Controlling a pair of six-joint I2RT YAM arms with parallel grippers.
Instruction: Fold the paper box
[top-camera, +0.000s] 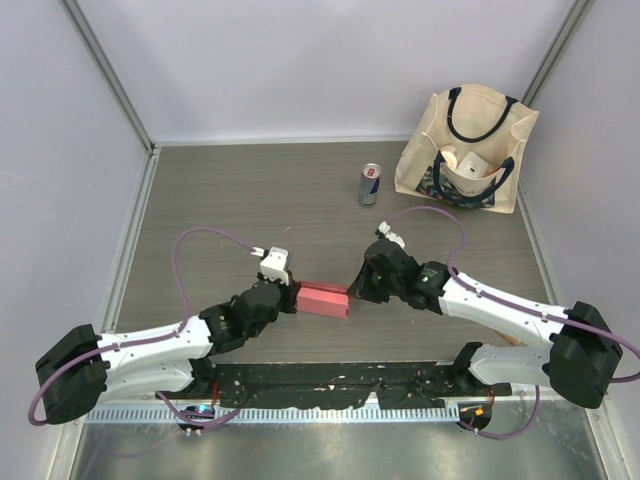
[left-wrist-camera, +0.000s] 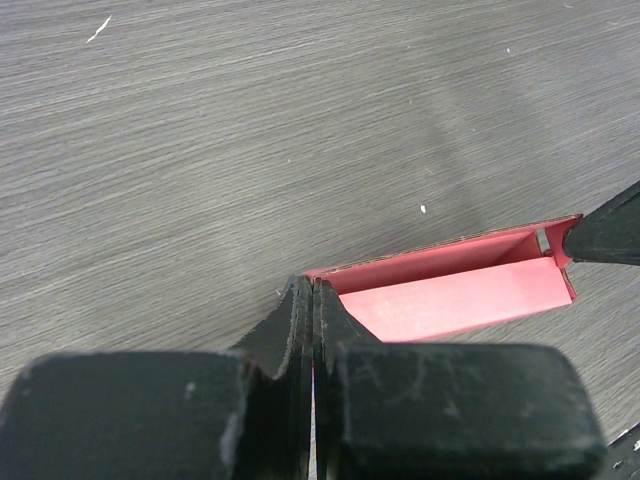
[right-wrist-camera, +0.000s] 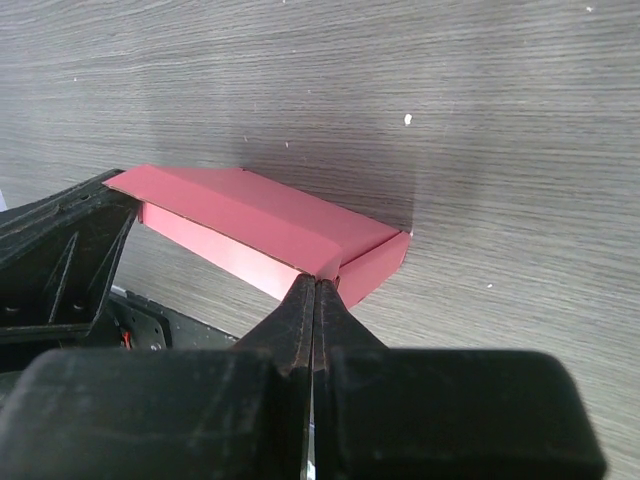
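Note:
The pink-red paper box (top-camera: 323, 298) lies in the middle of the table as a small, long open tray with raised walls. My left gripper (top-camera: 293, 297) is at its left end and my right gripper (top-camera: 352, 293) at its right end. In the left wrist view the left gripper (left-wrist-camera: 315, 290) is shut, its tips pinching the end wall at the corner of the box (left-wrist-camera: 450, 300). In the right wrist view the right gripper (right-wrist-camera: 314, 285) is shut on the other end's corner of the box (right-wrist-camera: 250, 215), where a flap folds over.
A drink can (top-camera: 370, 184) stands behind the box. A cream tote bag (top-camera: 465, 150) with black handles lies at the back right, a small white box (top-camera: 472, 164) in it. A black mounting strip (top-camera: 330, 380) runs along the near edge.

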